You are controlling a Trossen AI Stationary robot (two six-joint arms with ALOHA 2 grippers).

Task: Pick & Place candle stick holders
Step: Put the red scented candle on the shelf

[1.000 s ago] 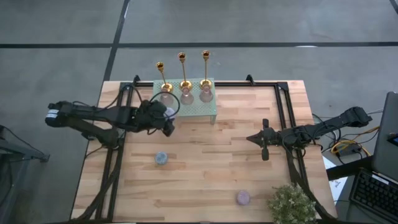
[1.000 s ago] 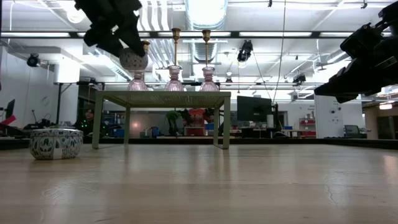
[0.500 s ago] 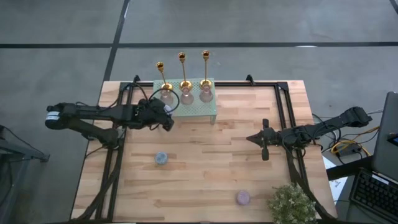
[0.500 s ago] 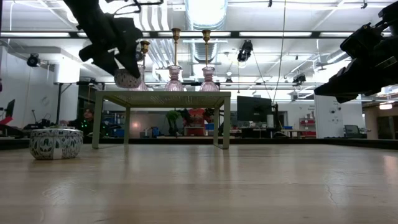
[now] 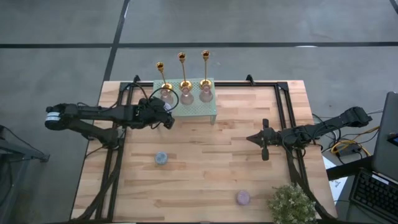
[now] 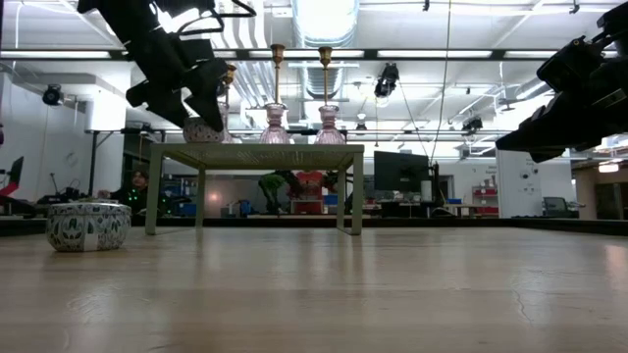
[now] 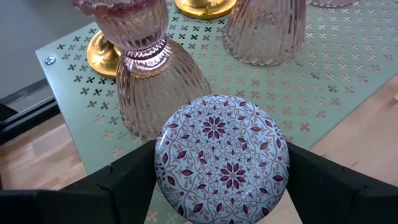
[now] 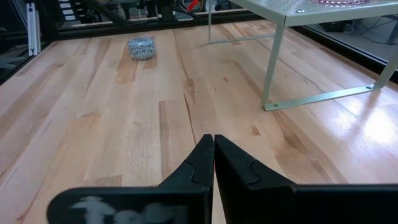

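The left gripper [image 5: 166, 118] is holding 1 round patterned holder [image 7: 222, 155] between its 2 fingers, pinching it by the sides, and is bringing it in at the 9 o'clock corner of the pale green perforated rack [image 5: 208, 109]. In the left wrist view the holder's lid, white with a maroon flower pattern, is sitting just in front of the nearest pink ribbed glass holder [image 7: 152, 81], over the rack's edge; whether its base is touching the rack I cannot tell. In the low view the holder [image 6: 201, 129] is hanging at about the level of the rack top.

The step in hand looks like the placing of this holder on the rack, beside the 3 gold candlesticks [image 5: 182, 70] and the pink glass holders already standing there. The next move is calling for a small lowering until the base is resting flat, with care not to nudge the pink glass just beside it, and then a widening of the fingers before backing off.

2 more round holders are waiting on the wooden table [image 5: 205, 186]: a bluish one [image 5: 161, 158] at about 9 o'clock from the table's middle, and a purple one [image 5: 243, 198] at about 5 o'clock, near the bushy potted plant [image 5: 291, 204].

The right gripper [image 5: 264, 154] is idling at 3 o'clock over the table, its fingers pressed together on nothing.
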